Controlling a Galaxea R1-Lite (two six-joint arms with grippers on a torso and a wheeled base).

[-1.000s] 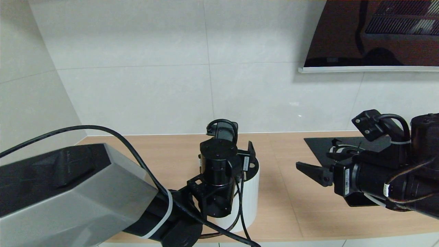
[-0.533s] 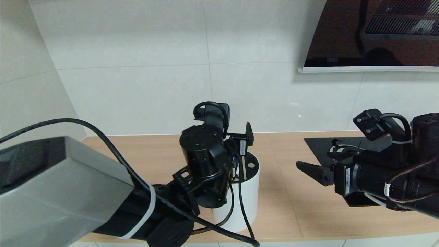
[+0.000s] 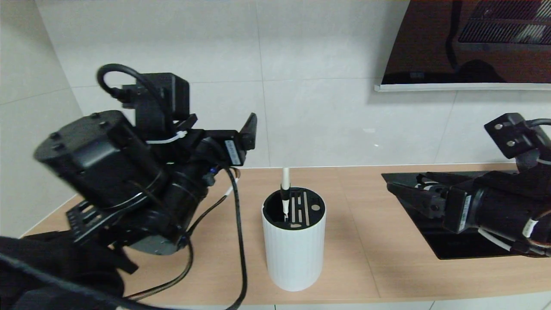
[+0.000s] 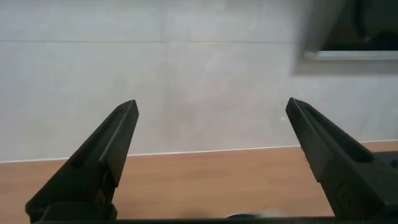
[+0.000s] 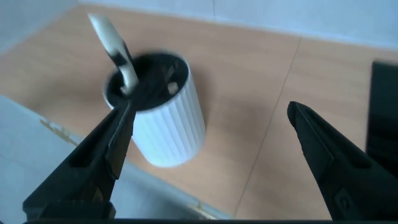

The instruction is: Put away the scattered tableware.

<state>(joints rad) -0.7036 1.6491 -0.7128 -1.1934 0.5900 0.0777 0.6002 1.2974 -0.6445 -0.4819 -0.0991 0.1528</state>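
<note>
Standing handle-up in the white holder (image 3: 295, 254) at 6 o'clock, the utensil (image 3: 285, 189) looks stowed, so left gripper (image 4: 210, 109), jaws wide at 10 o'clock, should steer clear of its handle; right gripper (image 5: 210, 112), wide too, hovers at 3 o'clock.

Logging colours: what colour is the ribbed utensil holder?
The holder is white with a black top; clearest in head view.
</note>
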